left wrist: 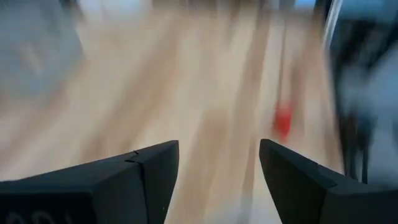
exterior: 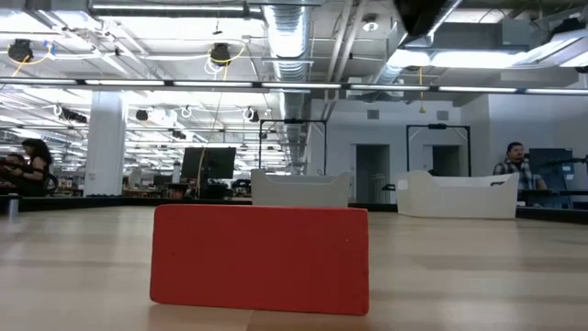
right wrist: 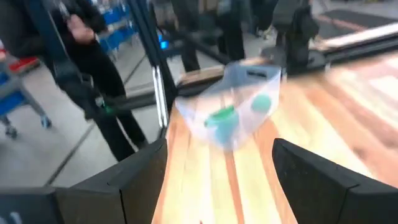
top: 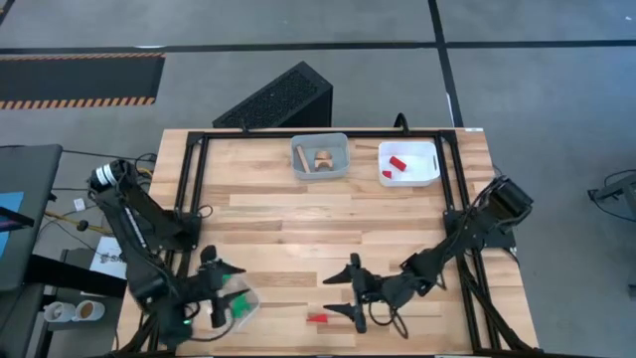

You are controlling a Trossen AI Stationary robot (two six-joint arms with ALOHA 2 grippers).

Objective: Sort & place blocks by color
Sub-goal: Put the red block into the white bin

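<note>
A small red block (top: 318, 318) lies flat on the table near the front edge; it fills the low view (exterior: 260, 257) and shows blurred in the left wrist view (left wrist: 283, 119). A clear bin (top: 241, 304) with green blocks (right wrist: 221, 116) sits at the front left. My right gripper (top: 348, 293) is open and empty, a little right of the red block and pointing toward the table's left. My left gripper (top: 225, 292) is open and empty at the green bin's left side. Two far bins hold plain wood blocks (top: 323, 159) and red blocks (top: 397, 162).
The wood bin (top: 320, 171) and the red bin (top: 425, 174) stand at the far edge, inside a black frame (top: 199, 174) that runs around the table. Bare wood lies between them and the grippers. A person in dark clothes (right wrist: 93, 56) stands beyond the table's left side.
</note>
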